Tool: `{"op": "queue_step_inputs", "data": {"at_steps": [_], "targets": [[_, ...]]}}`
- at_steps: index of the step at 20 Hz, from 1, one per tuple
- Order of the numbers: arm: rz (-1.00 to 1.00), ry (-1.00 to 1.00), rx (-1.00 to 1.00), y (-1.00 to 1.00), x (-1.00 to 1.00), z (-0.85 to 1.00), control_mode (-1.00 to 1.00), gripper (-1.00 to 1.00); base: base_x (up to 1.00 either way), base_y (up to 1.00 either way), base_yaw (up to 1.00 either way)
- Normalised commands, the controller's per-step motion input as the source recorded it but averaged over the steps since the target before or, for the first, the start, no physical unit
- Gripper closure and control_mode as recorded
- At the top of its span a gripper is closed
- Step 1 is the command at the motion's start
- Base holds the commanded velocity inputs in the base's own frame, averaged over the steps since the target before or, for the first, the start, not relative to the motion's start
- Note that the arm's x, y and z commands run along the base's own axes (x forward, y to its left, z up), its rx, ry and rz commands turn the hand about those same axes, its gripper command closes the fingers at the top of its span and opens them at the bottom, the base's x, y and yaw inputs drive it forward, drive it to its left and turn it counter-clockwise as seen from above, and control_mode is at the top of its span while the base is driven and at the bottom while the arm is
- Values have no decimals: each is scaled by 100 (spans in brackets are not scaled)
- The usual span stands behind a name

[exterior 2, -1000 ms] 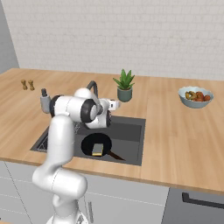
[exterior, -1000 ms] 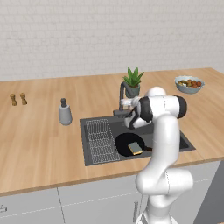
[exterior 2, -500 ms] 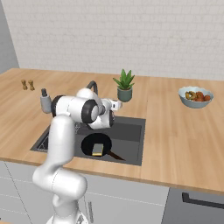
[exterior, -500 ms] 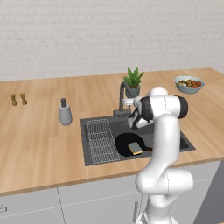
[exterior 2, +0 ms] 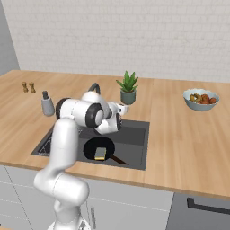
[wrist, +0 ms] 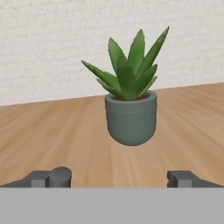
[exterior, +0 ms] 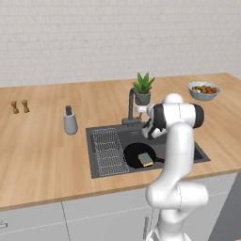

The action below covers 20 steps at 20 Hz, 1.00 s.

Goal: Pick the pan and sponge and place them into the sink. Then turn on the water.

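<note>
The black pan (exterior: 137, 154) (exterior 2: 99, 146) lies in the dark sink (exterior: 136, 136) (exterior 2: 134, 134), handle pointing to the front right. On the pan rests the sponge (exterior: 146, 159) (exterior 2: 100, 153), its yellow side showing. The dark faucet (exterior: 131, 102) (exterior 2: 94, 86) rises at the basin's back edge, and no water runs from it. My gripper (exterior: 140, 110) (exterior 2: 122, 108) (wrist: 120, 178) is held level above the back of the sink, right beside the faucet, facing the potted plant. It is open, with nothing between its fingertips (wrist: 183, 178). A small dark round knob (wrist: 60, 176) sits by the left tip.
A potted plant (exterior: 142, 89) (exterior 2: 127, 90) (wrist: 131, 118) stands just behind the sink. A wire rack (exterior: 106, 150) fills the basin's left side. A grey dispenser (exterior: 70, 121) (exterior 2: 47, 104), two small shakers (exterior: 19, 107) and a fruit bowl (exterior: 203, 90) (exterior 2: 201, 99) stand on the counter.
The hand has moved slightly to the right beside the faucet. Pan and sponge have not moved in the sink.
</note>
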Motion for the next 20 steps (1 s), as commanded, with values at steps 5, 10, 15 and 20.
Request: {"op": "queue_step_inputs", "data": {"at_steps": [5,10,15,20], "targets": [[0,-5,8,-84,0,-10,-100,-100,0,0,0],[0,-6,4,-68,0,-25,-100,-100,0,0,0],[0,-6,1,-43,0,-28,-100,-100,0,0,0],[0,0,0,-3,0,-5,-100,-100,0,0,0]]}}
